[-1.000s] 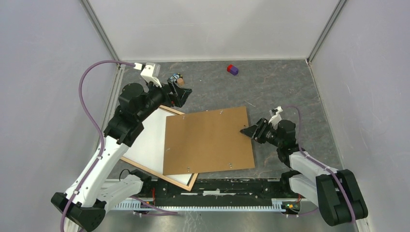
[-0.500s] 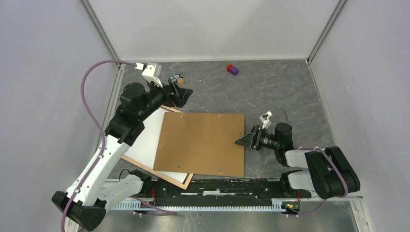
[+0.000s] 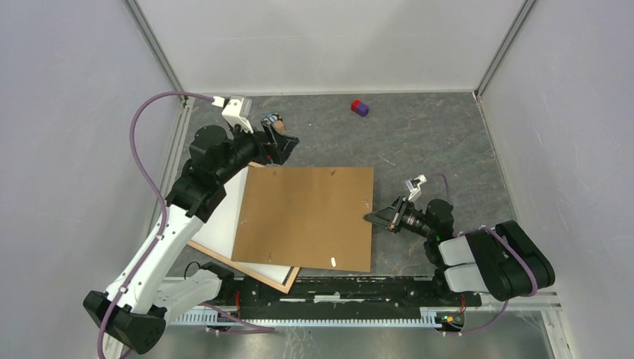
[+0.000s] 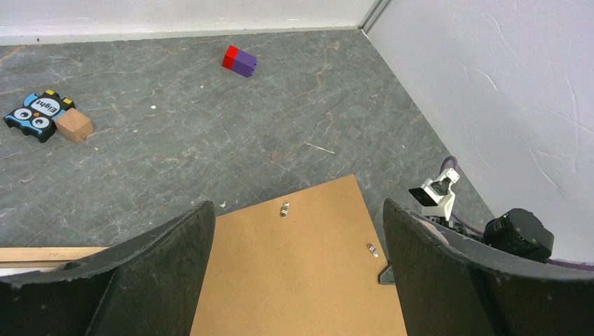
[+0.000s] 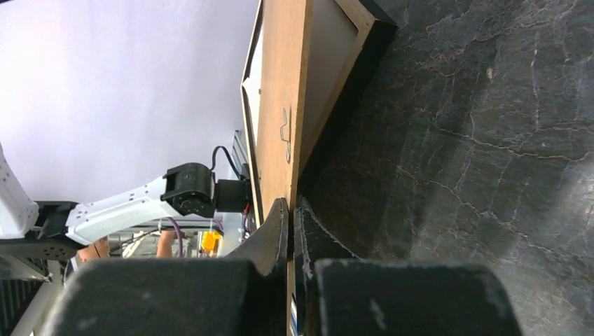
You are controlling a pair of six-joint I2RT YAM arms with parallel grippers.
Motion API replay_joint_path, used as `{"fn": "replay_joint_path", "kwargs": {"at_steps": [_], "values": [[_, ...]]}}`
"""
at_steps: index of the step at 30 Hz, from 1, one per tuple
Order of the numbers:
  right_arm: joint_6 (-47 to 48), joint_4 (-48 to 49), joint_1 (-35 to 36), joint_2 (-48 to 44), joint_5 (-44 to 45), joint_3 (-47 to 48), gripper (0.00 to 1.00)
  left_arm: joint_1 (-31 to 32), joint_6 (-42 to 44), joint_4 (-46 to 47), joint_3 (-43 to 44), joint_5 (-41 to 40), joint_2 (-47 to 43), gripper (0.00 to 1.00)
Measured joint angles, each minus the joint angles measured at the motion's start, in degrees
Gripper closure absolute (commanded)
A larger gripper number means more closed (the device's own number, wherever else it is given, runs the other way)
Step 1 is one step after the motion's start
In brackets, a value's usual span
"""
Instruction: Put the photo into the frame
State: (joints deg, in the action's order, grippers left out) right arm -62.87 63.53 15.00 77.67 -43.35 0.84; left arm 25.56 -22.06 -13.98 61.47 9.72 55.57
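I am pinching the right edge of the brown backing board (image 3: pixel 306 217) with my right gripper (image 3: pixel 371 218), its fingers pressed together on the thin edge at the board's 3 o'clock side. In the right wrist view that edge is riding a little above the dark table (image 3: pixel 434 142), with shadow showing under it. My left gripper (image 3: pixel 280 146) is hovering over the board's 11 o'clock corner with its fingers (image 4: pixel 140 280) spread wide and holding nothing. The photo (image 3: pixel 223 221) is lying white side up at the board's 9 o'clock, mostly covered by the board. The frame (image 3: pixel 239 268) is lying under both, its light wood rail showing along the 7 o'clock side. A red and purple block (image 3: pixel 359 108) is sitting at 12 o'clock near the back wall. A small wooden cube (image 4: pixel 73 124) is resting against a cartoon tile (image 4: pixel 38 114) at 11 o'clock.
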Motion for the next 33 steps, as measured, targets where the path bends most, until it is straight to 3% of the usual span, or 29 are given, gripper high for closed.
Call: {"fn": "replay_joint_path", "kwargs": {"at_steps": [5, 11, 20, 24, 28, 31, 33], "values": [[-2.36, -1.73, 0.83, -1.88, 3.1, -0.02, 1.0, -0.11, -0.07, 0.04, 0.0, 0.15, 0.85, 0.06], [-0.83, -18.16, 0.92, -10.4, 7.63, -0.09, 1.0, -0.26, -0.96, 0.48, 0.0, 1.09, 1.14, 0.06], [-2.84, -27.28, 0.81, -20.06, 12.52, -0.13, 1.0, -1.6, -2.99, 0.39, 0.07, 1.57, 4.98, 0.06], [-0.28, -32.17, -1.73, -22.82, 13.75, -0.13, 1.0, -4.09, -6.32, -0.59, 0.33, 1.77, 9.35, 0.06], [3.26, -34.58, -6.32, -22.71, 12.63, -0.13, 1.0, -5.35, -12.41, -4.26, 0.17, -3.85, 12.66, 0.02], [5.03, -34.77, -8.09, -21.99, 10.75, -0.07, 1.0, -6.54, -18.14, -5.86, -1.68, -7.56, 13.16, 0.07], [5.97, -34.93, -8.39, -21.97, 9.88, 0.13, 1.0, -8.17, -22.43, -6.4, -3.45, -8.22, 14.08, 0.18]]}}
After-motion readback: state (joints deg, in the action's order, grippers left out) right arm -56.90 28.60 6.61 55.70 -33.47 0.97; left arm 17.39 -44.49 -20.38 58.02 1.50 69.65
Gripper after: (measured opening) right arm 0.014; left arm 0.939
